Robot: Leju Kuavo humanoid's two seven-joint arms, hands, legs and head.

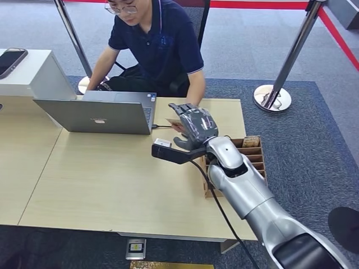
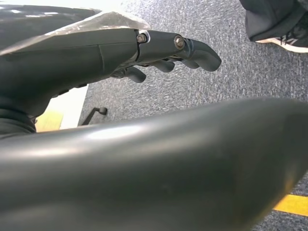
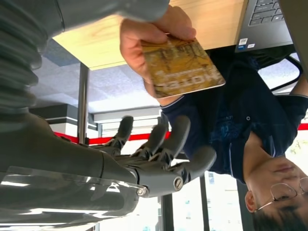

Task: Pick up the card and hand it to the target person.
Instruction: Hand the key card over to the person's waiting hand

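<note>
Right wrist view: golden-brown card [image 3: 181, 67] (white lettering)

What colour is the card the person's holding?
Golden-brown rectangular card with a mottled print and pale lettering; right wrist view shows it best.

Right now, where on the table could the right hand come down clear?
Bare tabletop lies in front of the laptop, left of the right hand. Crowded: the card organizer by the right edge, and the person's hand holding the card.

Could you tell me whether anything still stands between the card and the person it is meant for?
Nothing visible does: the person's hand already grips the gold card, and the right hand is open, apart from it, fingers spread.
</note>
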